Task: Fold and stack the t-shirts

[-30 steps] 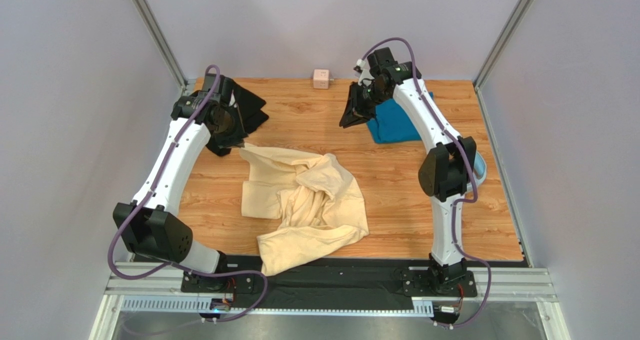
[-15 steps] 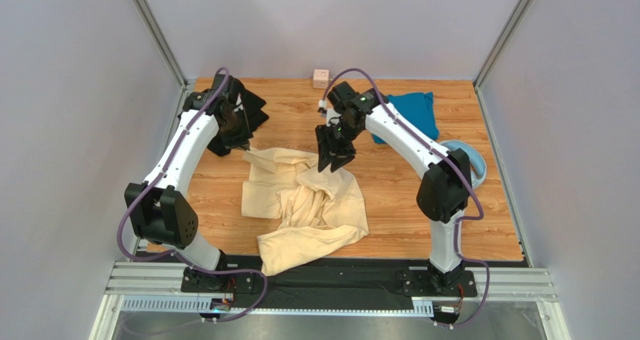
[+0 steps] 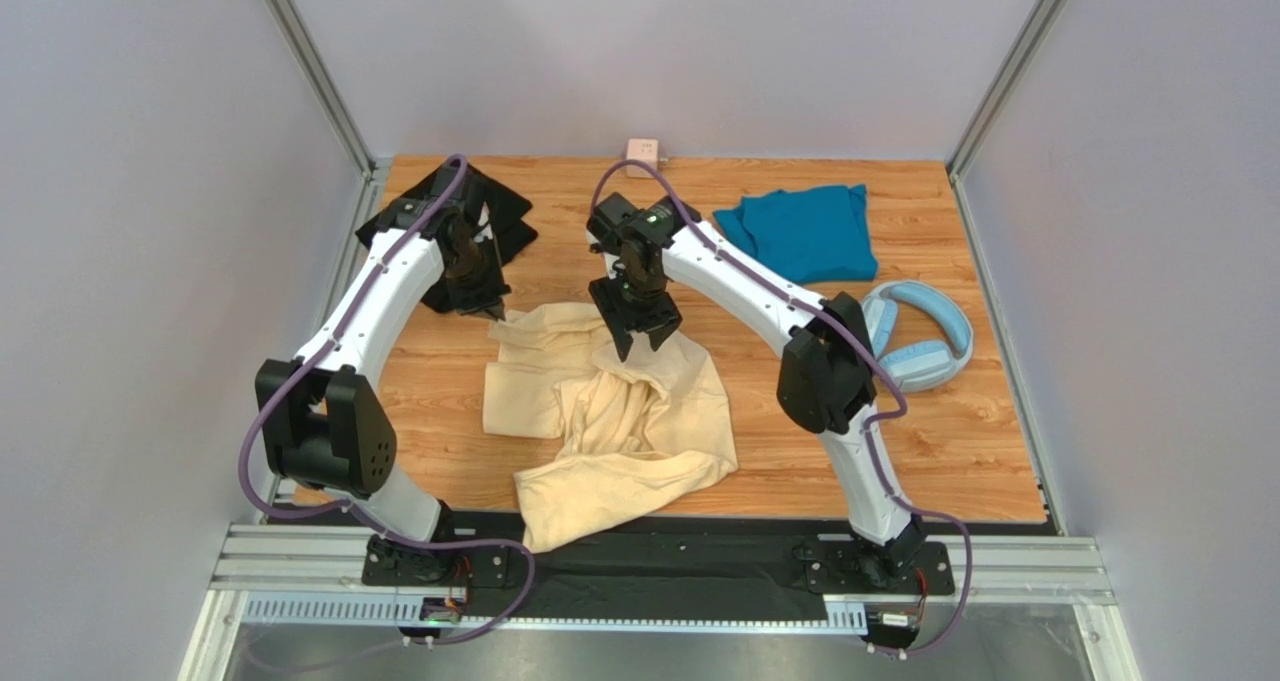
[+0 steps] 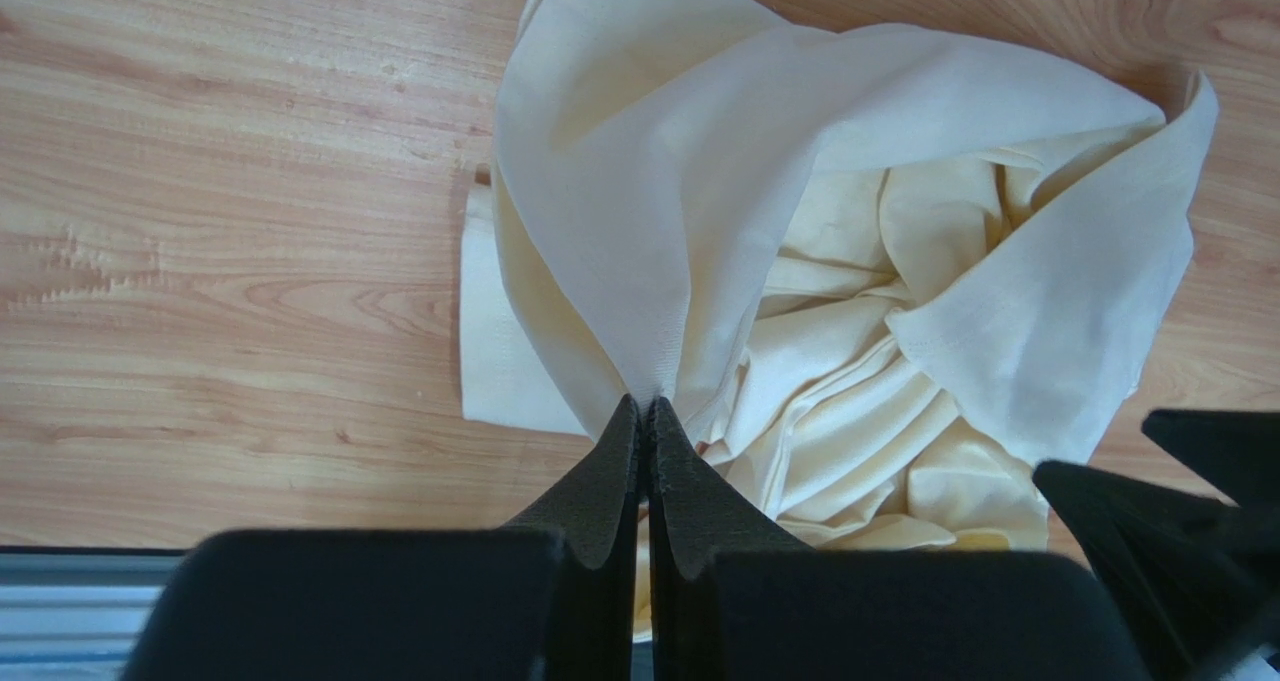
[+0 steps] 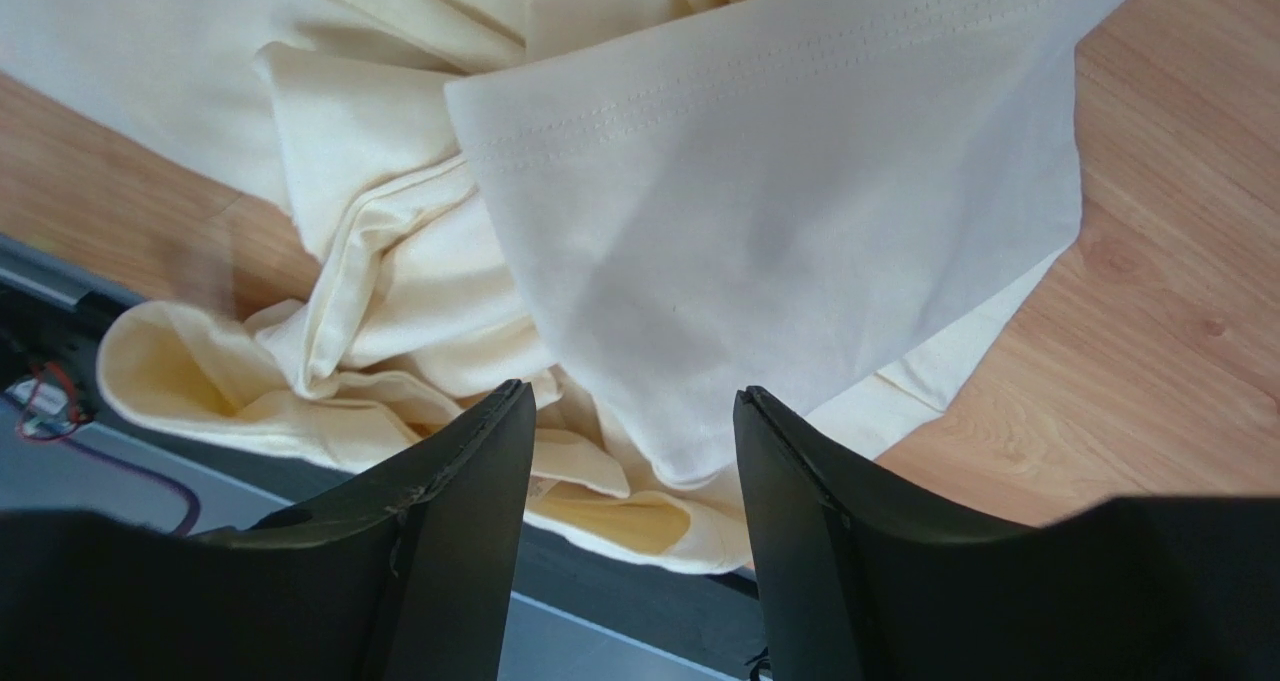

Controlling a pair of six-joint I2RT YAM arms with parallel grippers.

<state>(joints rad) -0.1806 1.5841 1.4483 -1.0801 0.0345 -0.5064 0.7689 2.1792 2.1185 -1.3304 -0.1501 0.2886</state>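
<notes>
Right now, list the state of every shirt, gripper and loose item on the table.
cream-yellow t-shirt: unfolded, crumpled mid-table.
teal t-shirt: bunched at the far right, not stacked.
black t-shirt: crumpled at the far left.
headphones: lying flat near the right edge.
left gripper: shut on the cream-yellow t-shirt's edge.
right gripper: open above the cream-yellow t-shirt, holding nothing.

Bright even light, soft shadows

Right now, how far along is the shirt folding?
Nothing looks finished: there is no stack, and the teal shirt and black shirt lie apart at the far edge. In hand: the left gripper pinches an edge of the crumpled cream shirt; the right gripper hovers open above it. Left: folding and stacking all three.
</notes>
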